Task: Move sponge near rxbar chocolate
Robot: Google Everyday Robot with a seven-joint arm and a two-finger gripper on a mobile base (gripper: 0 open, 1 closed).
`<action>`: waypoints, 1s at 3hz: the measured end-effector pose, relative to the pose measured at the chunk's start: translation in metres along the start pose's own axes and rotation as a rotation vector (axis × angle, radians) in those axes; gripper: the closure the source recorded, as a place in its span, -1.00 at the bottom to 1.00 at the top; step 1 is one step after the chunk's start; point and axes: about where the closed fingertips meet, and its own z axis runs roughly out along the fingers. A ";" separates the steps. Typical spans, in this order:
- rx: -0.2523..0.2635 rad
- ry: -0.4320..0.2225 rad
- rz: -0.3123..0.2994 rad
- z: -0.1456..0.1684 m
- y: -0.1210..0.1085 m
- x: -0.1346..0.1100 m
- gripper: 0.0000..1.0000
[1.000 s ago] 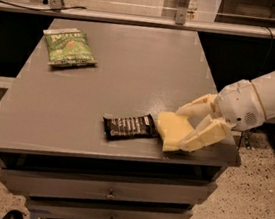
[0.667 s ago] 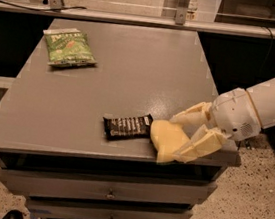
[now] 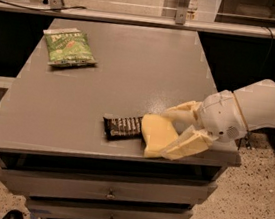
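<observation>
The gripper (image 3: 166,135) is opening its fingers around the sponge (image 3: 155,134), which sits near the front edge of the grey table (image 3: 106,77), touching the right end of the rxbar chocolate (image 3: 122,127). The placing looks done; only finishing letting go seems left.

One camera here, up high on the drawer side of the surface (image 3: 77,103), tilting down and facing across it to the far rail (image 3: 139,19). Middling distance: the whole surface fits, drawers (image 3: 111,194) below. At its near right edge, the tool (image 3: 167,135) is letting go of the sponge (image 3: 155,134).
</observation>
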 end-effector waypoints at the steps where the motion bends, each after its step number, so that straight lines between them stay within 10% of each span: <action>1: 0.036 0.011 -0.016 0.004 -0.011 -0.001 -1.00; 3: 0.137 0.091 -0.007 -0.017 -0.031 0.022 -1.00</action>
